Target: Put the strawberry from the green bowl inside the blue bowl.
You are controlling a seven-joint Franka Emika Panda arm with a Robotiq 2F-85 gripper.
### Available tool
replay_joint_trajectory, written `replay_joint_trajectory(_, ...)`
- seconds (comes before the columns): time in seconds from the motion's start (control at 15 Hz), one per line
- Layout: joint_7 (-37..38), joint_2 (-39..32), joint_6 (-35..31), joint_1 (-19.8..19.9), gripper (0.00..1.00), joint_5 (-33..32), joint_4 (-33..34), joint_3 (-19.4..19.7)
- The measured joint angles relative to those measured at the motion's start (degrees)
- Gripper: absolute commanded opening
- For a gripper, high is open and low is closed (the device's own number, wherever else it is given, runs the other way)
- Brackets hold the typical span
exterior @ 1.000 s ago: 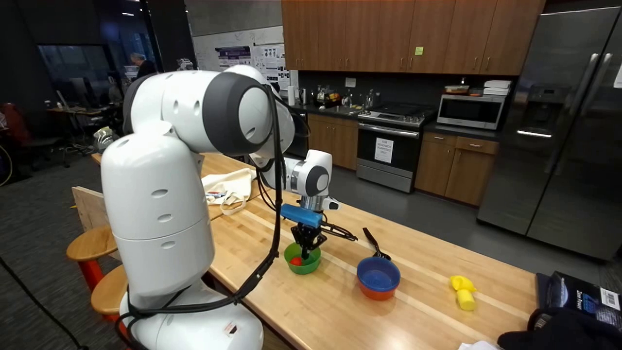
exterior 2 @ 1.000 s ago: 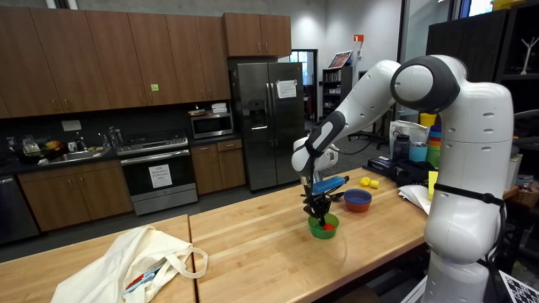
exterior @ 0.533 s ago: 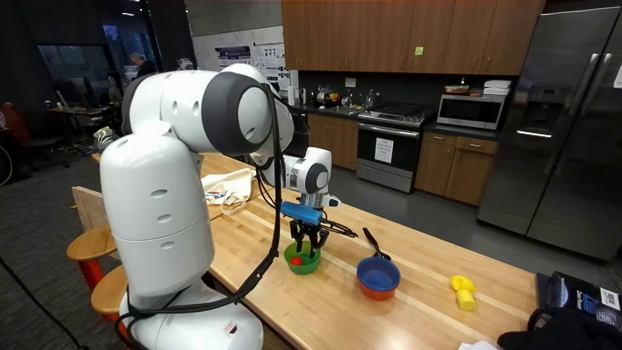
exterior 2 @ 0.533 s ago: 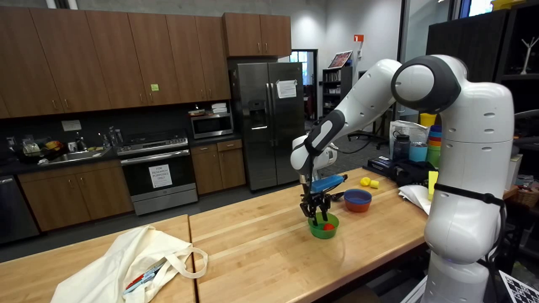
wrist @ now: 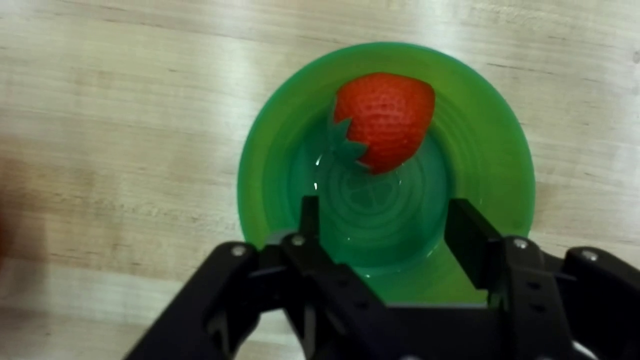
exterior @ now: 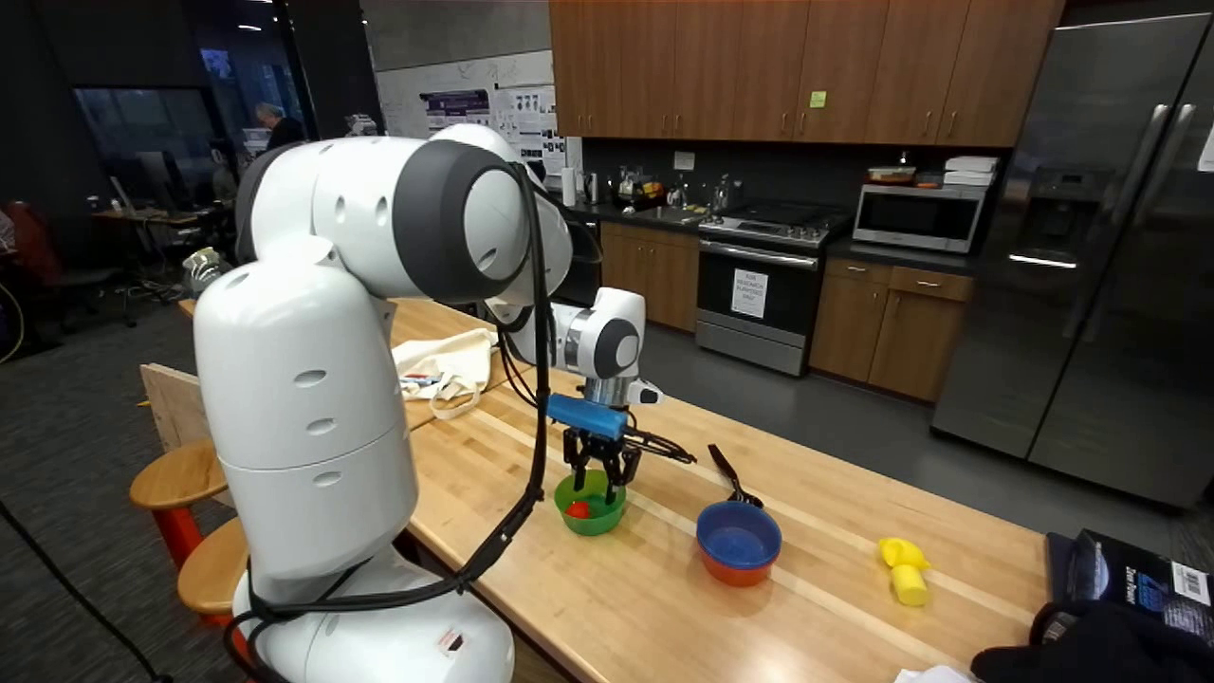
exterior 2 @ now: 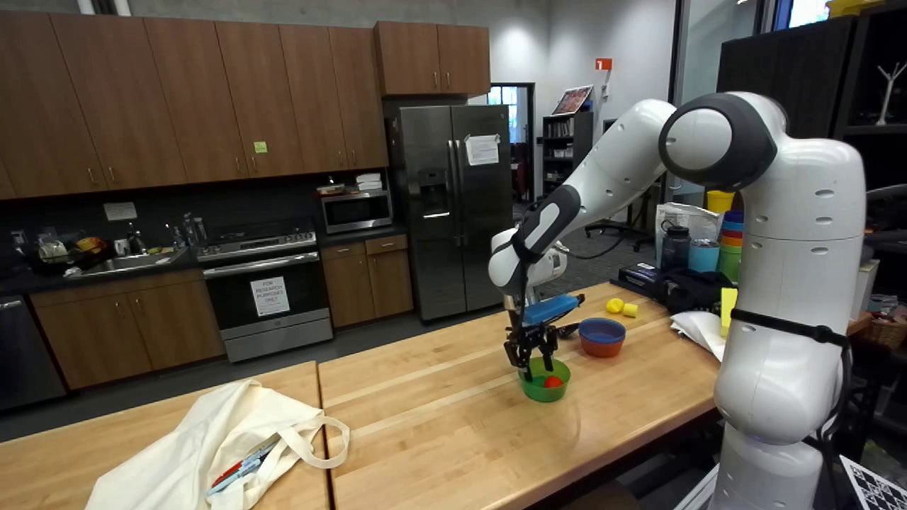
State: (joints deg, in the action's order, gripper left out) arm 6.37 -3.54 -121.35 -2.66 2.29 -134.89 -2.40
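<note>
Wrist view: gripper over green bowl, jaws well apart, holding nothing, hiding part of rim; strawberry inside bowl, beyond fingertips.
In exterior view: arm fills foreground; blue bowl nested in orange bowl, black utensil just beside, yellow object farther along table.
In exterior view: cream tote bag well apart from bowls; dark box near table's end.

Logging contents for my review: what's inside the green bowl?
A strawberry lies in the green bowl, toward one side. In the wrist view, the open claw hides part of the bowl; anything under the strawberry is covered.
</note>
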Motion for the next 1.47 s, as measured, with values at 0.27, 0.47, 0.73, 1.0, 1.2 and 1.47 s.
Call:
replay_joint_trajectory(0.27, 0.0, 0.09, 0.02, 0.0, 0.77, 0.0, -0.51, 0.0)
replay_joint_trajectory(0.47, 0.0, 0.38, 0.03, 0.0, 0.8, 0.0, -1.12, 0.0)
replay_joint_trajectory(0.73, 0.0, 1.36, 0.09, 0.0, 0.82, -0.01, -2.29, -0.04)
replay_joint_trajectory(1.0, 0.0, 2.75, 0.37, -0.01, 0.86, -0.06, -3.74, -0.22)
replay_joint_trajectory(1.2, 0.0, 3.94, 0.37, -0.03, 0.6, -0.06, -5.23, -0.45)
replay_joint_trajectory(1.47, 0.0, 4.64, 0.37, -0.03, 0.38, -0.06, -6.39, -0.63)
